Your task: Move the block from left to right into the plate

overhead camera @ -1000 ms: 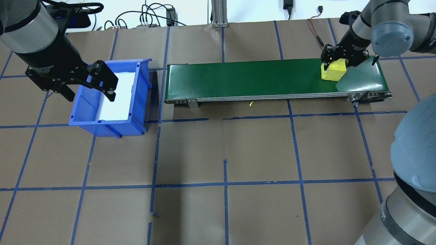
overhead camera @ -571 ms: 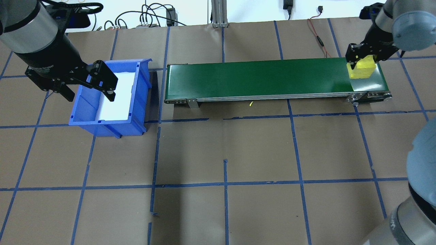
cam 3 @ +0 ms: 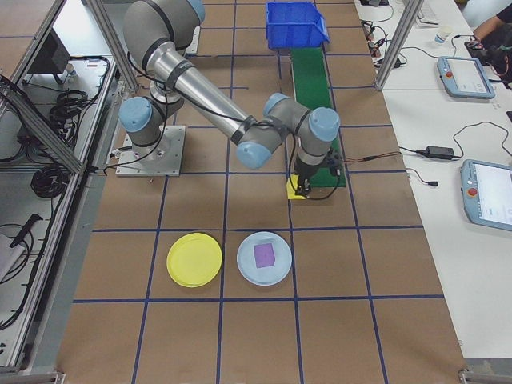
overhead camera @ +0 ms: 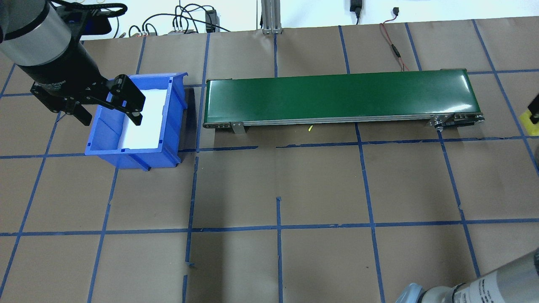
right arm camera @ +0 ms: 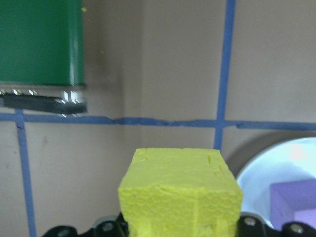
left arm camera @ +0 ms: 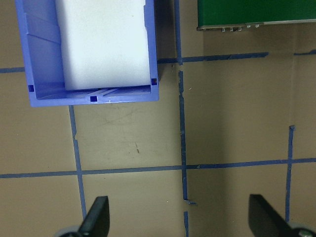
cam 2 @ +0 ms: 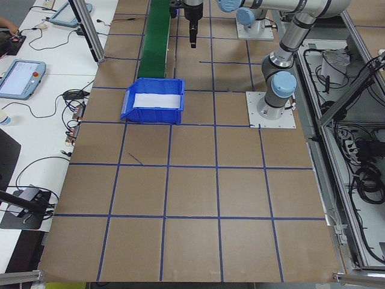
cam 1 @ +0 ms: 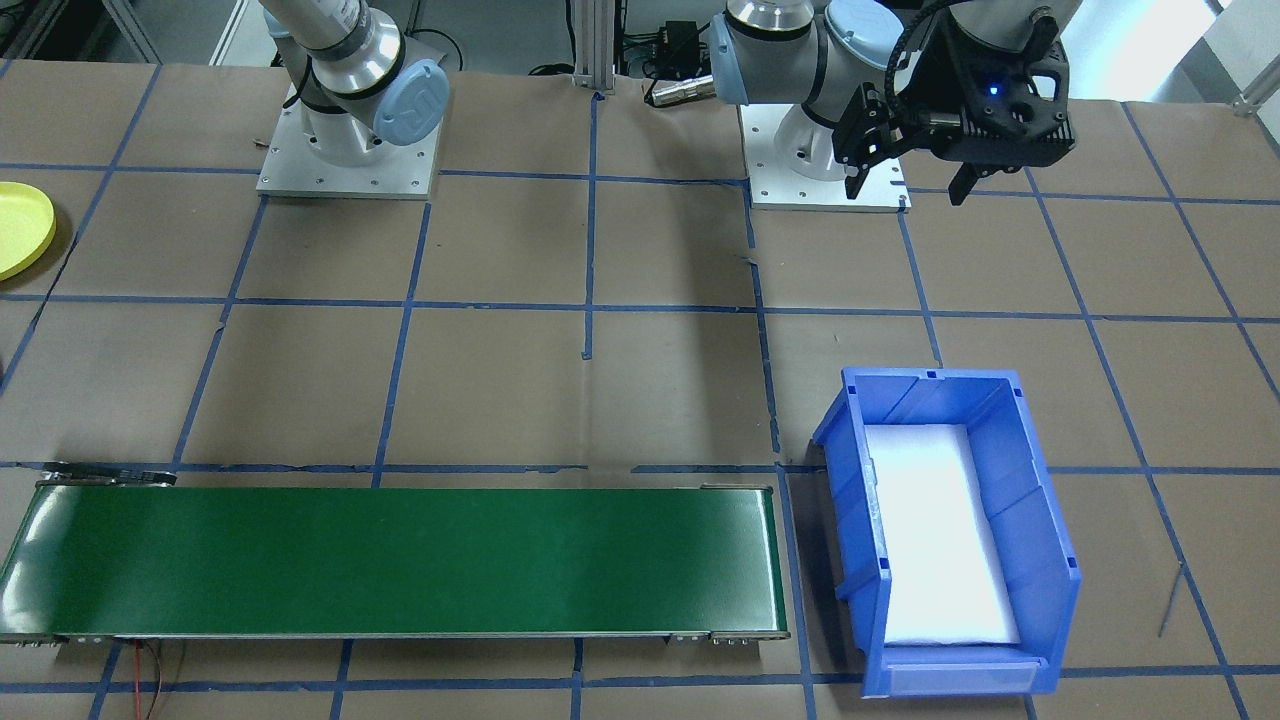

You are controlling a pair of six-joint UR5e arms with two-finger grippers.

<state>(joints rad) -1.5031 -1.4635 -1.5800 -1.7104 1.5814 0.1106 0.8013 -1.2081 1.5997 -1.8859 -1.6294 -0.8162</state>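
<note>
The yellow plate [cam 3: 194,259] lies on the tabletop nearer than the right gripper [cam 3: 298,190] and off to its left in the right-end view, with a pale blue plate [cam 3: 265,258] beside it. The right fingers pinch the block [right arm camera: 180,191], a rough yellow foam cube, just off the belt [cam 3: 314,104] end. Far off, the left gripper [overhead camera: 110,108] hangs with fingers spread over bare tabletop beside the bin [overhead camera: 139,153].

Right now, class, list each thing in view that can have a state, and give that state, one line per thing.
Yellow block: held off the table by the right end effector.
Left end effector: open, empty, above bare tabletop beside the blue bin.
Blue bin: holds only a white liner.
Green conveyor belt: bare.
Yellow plate: empty.
Pale blue plate: holds a purple block.
</note>
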